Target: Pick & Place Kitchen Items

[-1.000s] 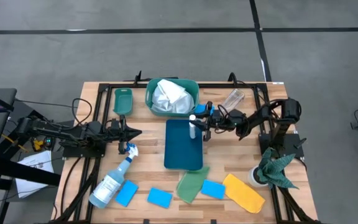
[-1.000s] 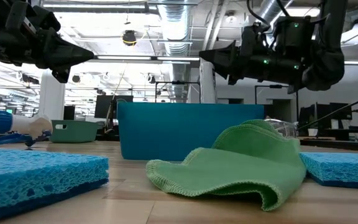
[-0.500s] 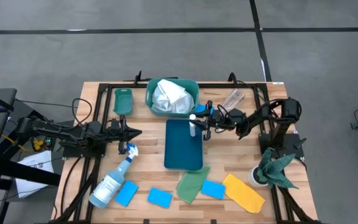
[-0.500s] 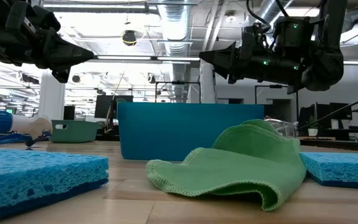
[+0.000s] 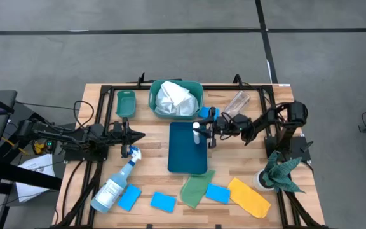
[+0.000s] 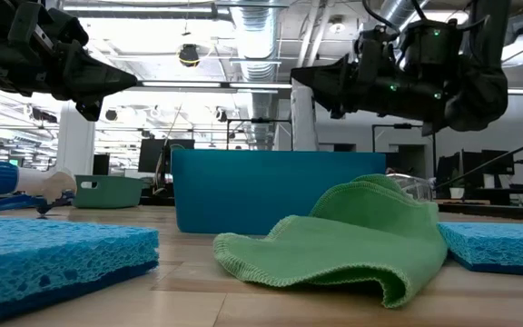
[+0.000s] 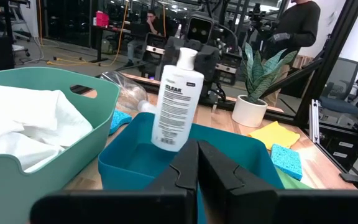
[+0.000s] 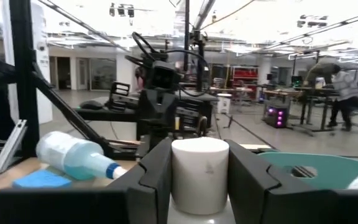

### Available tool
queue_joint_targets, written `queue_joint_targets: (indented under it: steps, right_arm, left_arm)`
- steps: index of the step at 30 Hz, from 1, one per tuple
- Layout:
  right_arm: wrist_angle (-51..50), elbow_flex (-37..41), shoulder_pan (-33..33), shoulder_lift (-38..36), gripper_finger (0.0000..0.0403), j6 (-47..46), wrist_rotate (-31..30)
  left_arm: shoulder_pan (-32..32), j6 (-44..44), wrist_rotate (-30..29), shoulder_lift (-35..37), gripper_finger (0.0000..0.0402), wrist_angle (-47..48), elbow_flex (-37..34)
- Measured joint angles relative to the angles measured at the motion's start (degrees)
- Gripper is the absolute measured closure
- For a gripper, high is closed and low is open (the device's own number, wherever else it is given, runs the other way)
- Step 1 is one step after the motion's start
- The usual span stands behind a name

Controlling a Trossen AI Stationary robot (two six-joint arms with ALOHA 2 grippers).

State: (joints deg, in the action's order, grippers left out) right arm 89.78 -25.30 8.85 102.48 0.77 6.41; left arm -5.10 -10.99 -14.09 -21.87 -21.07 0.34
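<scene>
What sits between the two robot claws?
Seen from above: the blue tray, with a white bottle held over it by the right gripper. The left gripper waits shut.

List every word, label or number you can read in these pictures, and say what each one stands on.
"CLEAR": top line of the label on the white bottle held in the right gripper above the blue tray.
The smaller print under it is too blurred to read.
Nothing else carries readable text.

Your left gripper (image 5: pixel 138 135): jaws pressed together, arm raised at counter's left | your right gripper (image 5: pixel 199 129): jaws clamped, arm reaching left, raised.
</scene>
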Motion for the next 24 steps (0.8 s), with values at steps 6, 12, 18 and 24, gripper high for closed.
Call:
queue_joint_targets:
  steps: [6, 12, 18, 24]
  right_arm:
    - [-0.53, 0.02, 0.53, 0.0, 0.0295, 1.27, -1.85]
    - [0.26, 0.44, 1.09, 3.62, 0.0295, 0.17, -2.19]
    - [0.15, -1.52, 0.11, 5.03, 0.0295, 0.27, -1.95]
    - [0.11, -1.7, 0.69, 5.05, 0.0295, 0.8, -1.92]
  left_arm:
    - [0.01, -0.02, -0.02, 0.0, 0.0401, 0.0, 0.0]
    - [0.0, -0.02, -0.02, 0.02, 0.0401, 0.0, 0.0]
    - [0.0, -0.02, 0.0, 0.0, 0.0401, -0.02, 0.0]
    - [0.0, -0.01, -0.02, 0.02, 0.0401, -0.02, 0.0]
